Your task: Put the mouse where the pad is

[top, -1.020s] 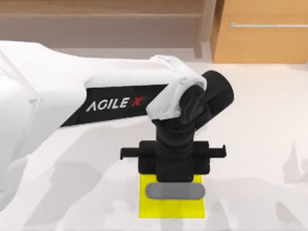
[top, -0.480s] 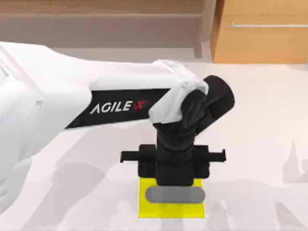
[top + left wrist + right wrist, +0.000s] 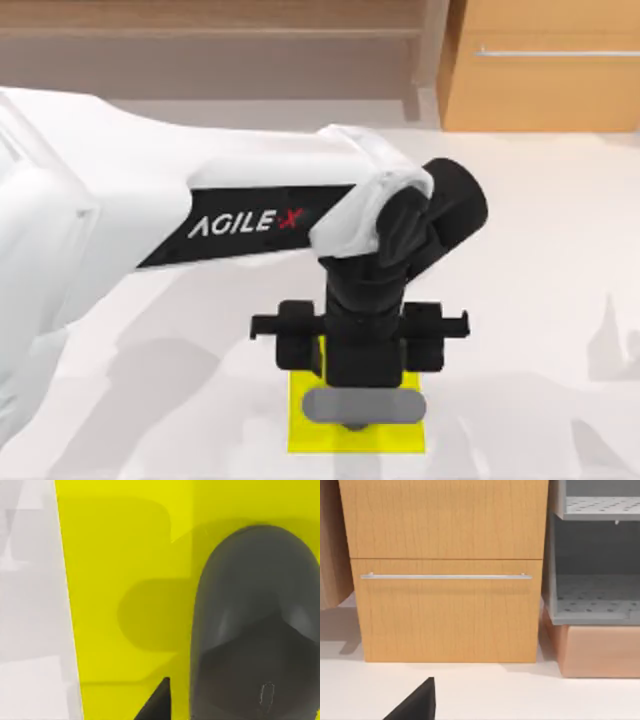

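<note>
Compared with a second ago, the left gripper (image 3: pixel 364 385) has changed shape more than place: the black block behind its crossbar now shows as two separate rounded lobes with the arm's wrist between them, which reads as the fingers having parted. It hangs at much the same spot above the near edge of the table, and the small smooth grey computer mouse (image 3: pixel 364 405) has barely shifted, if at all.

That rounded mouse lies flat on the bright yellow rectangular pad (image 3: pixel 305 435), sitting across the mat's middle with yellow showing on both sides and in front of it. From the left wrist view the mouse (image 3: pixel 252 625) rests on the pad (image 3: pixel 125 580) with one dark fingertip (image 3: pixel 156 703) standing off to its side, a strip of yellow between the two, so the jaws look released and apart rather than clamped on the body.

As a judgement, the placing itself is done (mouse on mat, nothing gripping it). What remains is for the left arm to lift clear without nudging the mouse.

The right arm is parked off to the side, its camera facing a wooden cabinet (image 3: pixel 445 580); I cannot tell how its jaws stand.
</note>
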{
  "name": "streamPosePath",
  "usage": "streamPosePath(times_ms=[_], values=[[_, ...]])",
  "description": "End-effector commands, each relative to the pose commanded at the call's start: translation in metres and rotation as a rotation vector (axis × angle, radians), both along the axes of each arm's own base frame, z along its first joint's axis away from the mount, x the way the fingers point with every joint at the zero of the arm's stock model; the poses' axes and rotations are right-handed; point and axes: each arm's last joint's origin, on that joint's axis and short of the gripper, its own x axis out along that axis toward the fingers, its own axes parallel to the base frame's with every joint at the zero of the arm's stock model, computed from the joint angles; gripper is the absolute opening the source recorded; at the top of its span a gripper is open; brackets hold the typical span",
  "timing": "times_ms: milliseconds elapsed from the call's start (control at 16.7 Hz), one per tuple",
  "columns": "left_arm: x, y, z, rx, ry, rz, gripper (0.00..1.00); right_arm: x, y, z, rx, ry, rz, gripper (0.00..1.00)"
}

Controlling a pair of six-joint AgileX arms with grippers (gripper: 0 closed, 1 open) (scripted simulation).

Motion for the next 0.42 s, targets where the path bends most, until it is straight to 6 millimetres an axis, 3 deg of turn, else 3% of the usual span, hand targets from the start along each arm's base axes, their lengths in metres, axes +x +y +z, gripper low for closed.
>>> streamPosePath(times_ms=[120,420], values=[[0.0,0.0,0.0,0.0,0.0,0.0,1.0,0.0,0.0,0.0,0.0,0.0,0.0,1.0],[0.0,0.0,0.0,0.0,0.0,0.0,1.0,0.0,0.0,0.0,0.0,0.0,0.0,1.0]])
